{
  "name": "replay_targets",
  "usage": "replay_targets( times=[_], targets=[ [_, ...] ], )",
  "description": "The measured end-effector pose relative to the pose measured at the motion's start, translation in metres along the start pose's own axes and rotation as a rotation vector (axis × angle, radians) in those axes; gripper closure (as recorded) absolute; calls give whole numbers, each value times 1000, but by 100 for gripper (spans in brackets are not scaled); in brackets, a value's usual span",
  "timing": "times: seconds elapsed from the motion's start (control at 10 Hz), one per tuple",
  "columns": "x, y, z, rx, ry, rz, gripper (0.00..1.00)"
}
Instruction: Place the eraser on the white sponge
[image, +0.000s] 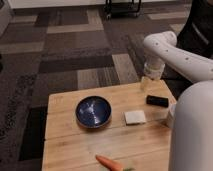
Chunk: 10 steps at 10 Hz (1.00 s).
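Gripper: one pale gripper (146, 84) at the end of a white robot arm (172, 52), high above the table.
Gripper state: part open; nothing shows in its hold.
Eraser: one small black rectangular eraser (157, 101), flat on the table well below the gripper and apart from it.
Sponge: one thin flat white square sponge (134, 117), well below the gripper, further forward than the eraser, bare on top and not touching the eraser.
Bowl: one round dark blue bowl (93, 111), well apart from the gripper, to the left of the sponge.
Carrot: one orange carrot (110, 163), furthest from the gripper, at the table's front edge.
Surface: one light wooden table (65, 145).
Room: carpet (65, 55) in grey, dark and beige patches; a black wheeled frame (122, 7) at the far wall.
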Motion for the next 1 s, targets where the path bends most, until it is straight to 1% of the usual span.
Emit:
replay_targets(
  times=[0.1,0.2,0.3,0.4,0.6,0.7,0.8,0.9,1.0],
  targets=[
    [2,-7,8,0,16,-31,35],
    [8,-22,20,-3,35,-75,35],
    [9,-26,23,-3,40,-88,35],
    [11,-29,35,-32,58,-176,35],
    [21,-32,53,-69,86,-286,35],
    [26,-34,63,-97,68,-352,35],
    [29,-37,67,-101,58,-376,35],
    [31,-42,71,-104,38,-401,35],
    [30,-48,75,-95,0,-430,35]
  ],
)
